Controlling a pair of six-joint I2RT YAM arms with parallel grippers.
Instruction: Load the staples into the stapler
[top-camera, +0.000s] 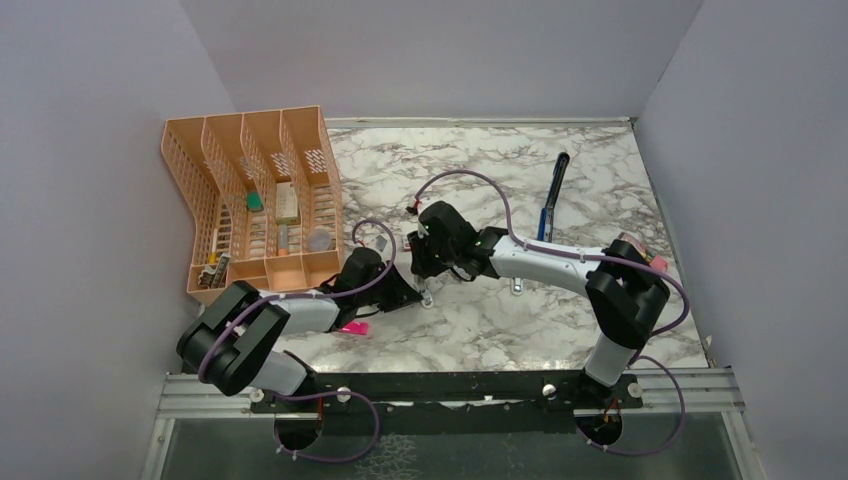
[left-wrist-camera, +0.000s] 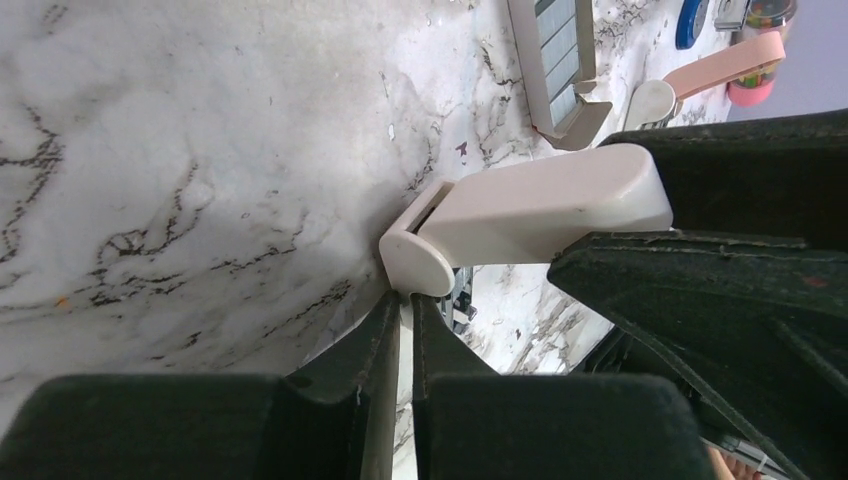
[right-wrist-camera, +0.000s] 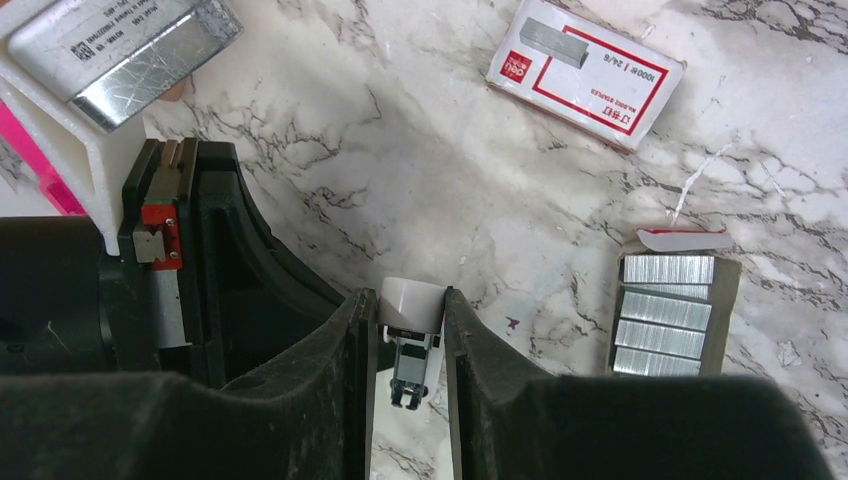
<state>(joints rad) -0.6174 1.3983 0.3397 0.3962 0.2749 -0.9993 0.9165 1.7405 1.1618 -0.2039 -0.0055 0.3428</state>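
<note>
Both arms are folded inward, wrists brought together mid-desk (top-camera: 560, 320). The left jaws are nearly closed on the thin base of the small white stapler (left-wrist-camera: 540, 205); the right jaws are pinched on its capped end. The staples (right-wrist-camera: 665, 315) are seen in their tray, just beside it on the desk.

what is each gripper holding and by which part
Both hold the small white stapler: the right gripper pinches its white-capped end, and the left gripper clamps a thin white part just below its hinge.
</note>
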